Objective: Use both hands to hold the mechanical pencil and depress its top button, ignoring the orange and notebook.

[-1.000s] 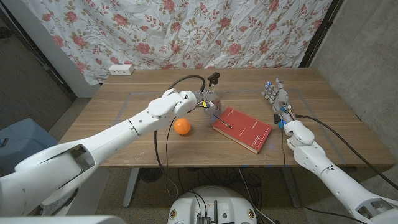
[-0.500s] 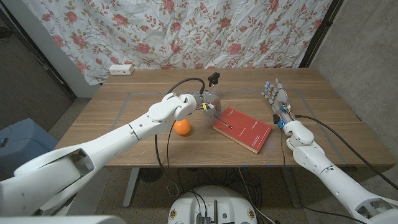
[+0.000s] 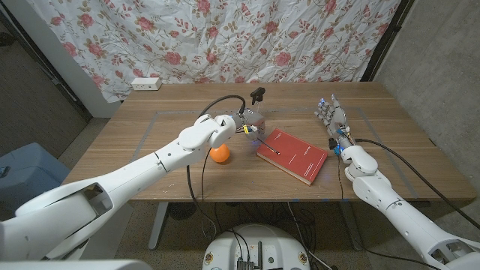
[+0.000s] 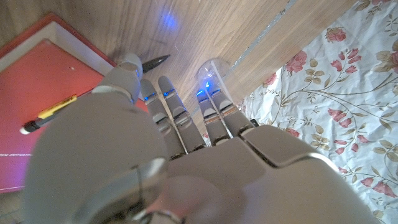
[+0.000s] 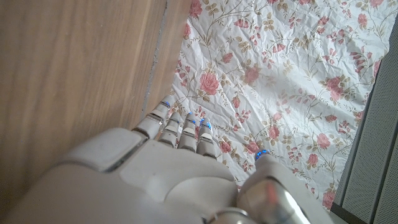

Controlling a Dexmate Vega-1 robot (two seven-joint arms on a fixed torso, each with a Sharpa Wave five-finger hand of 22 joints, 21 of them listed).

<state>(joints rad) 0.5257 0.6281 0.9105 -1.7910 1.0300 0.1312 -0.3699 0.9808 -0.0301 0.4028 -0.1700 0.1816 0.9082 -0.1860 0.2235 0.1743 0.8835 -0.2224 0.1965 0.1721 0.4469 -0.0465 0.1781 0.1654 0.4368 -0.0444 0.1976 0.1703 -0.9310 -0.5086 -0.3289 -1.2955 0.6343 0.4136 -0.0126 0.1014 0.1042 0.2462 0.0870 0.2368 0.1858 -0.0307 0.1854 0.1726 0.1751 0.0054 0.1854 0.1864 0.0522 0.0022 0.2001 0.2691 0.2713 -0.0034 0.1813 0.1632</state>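
The mechanical pencil (image 3: 268, 147) is thin and dark with a yellow band (image 4: 55, 111). It lies across the left part of the red notebook (image 3: 297, 156), its dark tip poking past the notebook's edge by my left thumb. My left hand (image 3: 253, 122) hovers just beyond that edge with fingers (image 4: 177, 121) partly curled, holding nothing and apart from the pencil. My right hand (image 3: 331, 117) stands at the table's right side, fingers (image 5: 183, 127) straight and pointing at the far edge, holding nothing. It is well clear of the notebook.
An orange (image 3: 219, 153) sits just left of the notebook, under my left forearm. A clear spray bottle with a black trigger head stands just beyond the left hand. A white power strip (image 3: 145, 84) lies at the far left edge. A floral curtain (image 3: 247, 37) backs the table.
My left hand has stayed nearly in place while its fingers closed partway. The right hand, pencil, notebook and orange have not moved.
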